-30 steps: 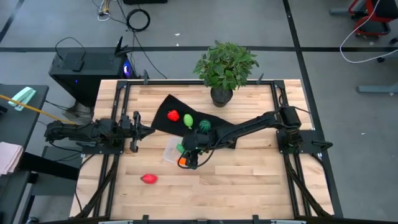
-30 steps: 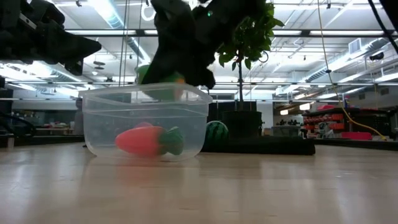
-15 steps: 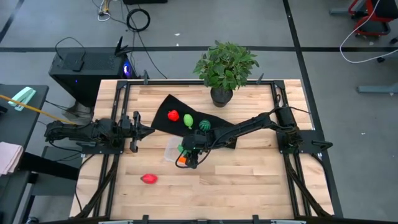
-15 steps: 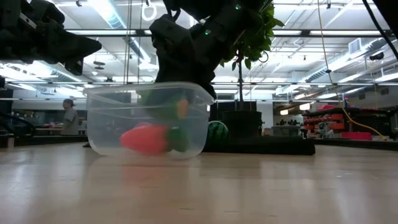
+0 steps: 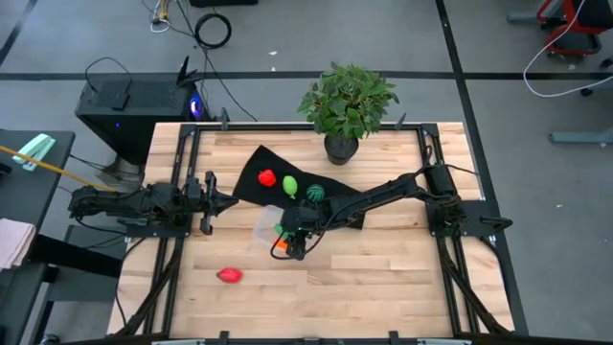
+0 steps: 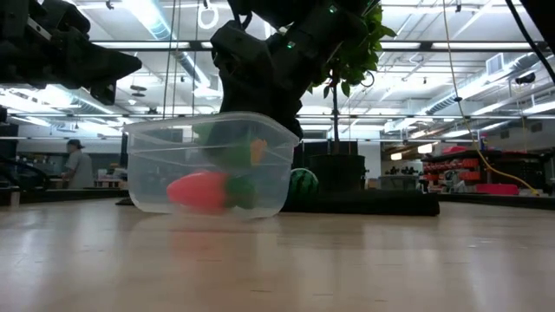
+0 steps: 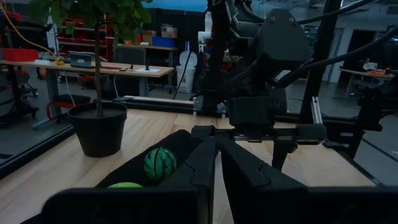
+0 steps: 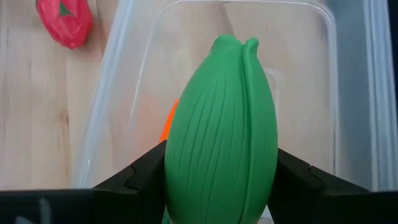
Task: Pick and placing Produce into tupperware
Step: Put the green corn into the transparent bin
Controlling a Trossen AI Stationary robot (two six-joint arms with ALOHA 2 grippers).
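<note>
A ribbed green, corn-like piece is clamped between the two fingers of the right hand [image 5: 287, 240], the carrot already lying below it in the tupperware [image 8: 298, 74]. The long axis runs across the hand's own reach, so the piece hangs roughly level above the clear floor of the container, inside its rim, as the right wrist view shows. In the low view the held piece sits within the tupperware walls [image 6: 156, 186], so letting go looks like all that remains for this piece.

That container rests on the surface at the near-left edge of the black mat [image 5: 251, 171]. On the mat, farther off, lie a red piece [image 5: 267, 178], a light green piece [image 5: 289, 184] and the dark striped one [image 5: 315, 193]. Another red piece [image 5: 228, 276] lies on bare wood, nearer and to the left.

The left hand [image 5: 213, 199] waits at the left side, its fingers pressed together and empty.
</note>
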